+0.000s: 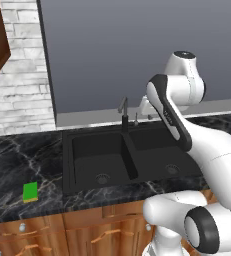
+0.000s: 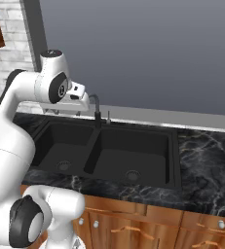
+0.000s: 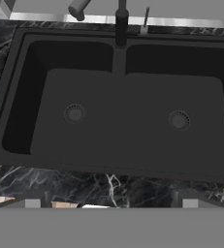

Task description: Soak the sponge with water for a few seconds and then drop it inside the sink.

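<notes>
Pincer (image 3: 111,203) hangs released above the sink (image 1: 87,172); the sponge (image 1: 30,192) lies on the tabletop (image 1: 17,165) at the basin's eight o'clock.

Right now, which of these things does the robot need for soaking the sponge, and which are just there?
For the job:
- sponge, on the counter left of the sink
- sink, both basins empty
- faucet, no water running
- gripper, open

Just there:
- counter
- cabinet drawers
- brick wall

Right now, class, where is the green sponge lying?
In the left base view, the sponge lies flat on the black marble counter, left of the sink and near the counter's front edge, apart from the basin.
</notes>
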You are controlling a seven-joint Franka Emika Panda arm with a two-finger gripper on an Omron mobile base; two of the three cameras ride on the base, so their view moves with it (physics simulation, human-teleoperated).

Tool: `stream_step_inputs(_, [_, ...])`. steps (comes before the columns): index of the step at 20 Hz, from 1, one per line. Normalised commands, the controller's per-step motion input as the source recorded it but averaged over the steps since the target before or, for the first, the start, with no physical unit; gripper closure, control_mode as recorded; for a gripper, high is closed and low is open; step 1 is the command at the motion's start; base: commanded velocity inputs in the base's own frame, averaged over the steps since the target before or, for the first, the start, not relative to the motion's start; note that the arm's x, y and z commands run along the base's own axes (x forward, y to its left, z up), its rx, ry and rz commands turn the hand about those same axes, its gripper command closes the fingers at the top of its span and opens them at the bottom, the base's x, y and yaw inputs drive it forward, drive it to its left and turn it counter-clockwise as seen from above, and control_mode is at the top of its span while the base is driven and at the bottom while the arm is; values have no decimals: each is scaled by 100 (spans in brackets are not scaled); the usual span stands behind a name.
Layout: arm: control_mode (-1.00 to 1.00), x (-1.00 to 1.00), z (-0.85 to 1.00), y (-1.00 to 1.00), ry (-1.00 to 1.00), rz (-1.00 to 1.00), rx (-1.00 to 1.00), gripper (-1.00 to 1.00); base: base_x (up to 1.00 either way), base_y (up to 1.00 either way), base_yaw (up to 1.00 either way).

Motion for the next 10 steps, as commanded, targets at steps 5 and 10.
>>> stream_step_inputs(5, [-100, 0, 0, -5, 0, 0, 0, -100, 0, 0, 0])
stream_step_inputs(10, [-100, 2, -5, -26, 0, 1, 0, -100, 0, 0, 0])
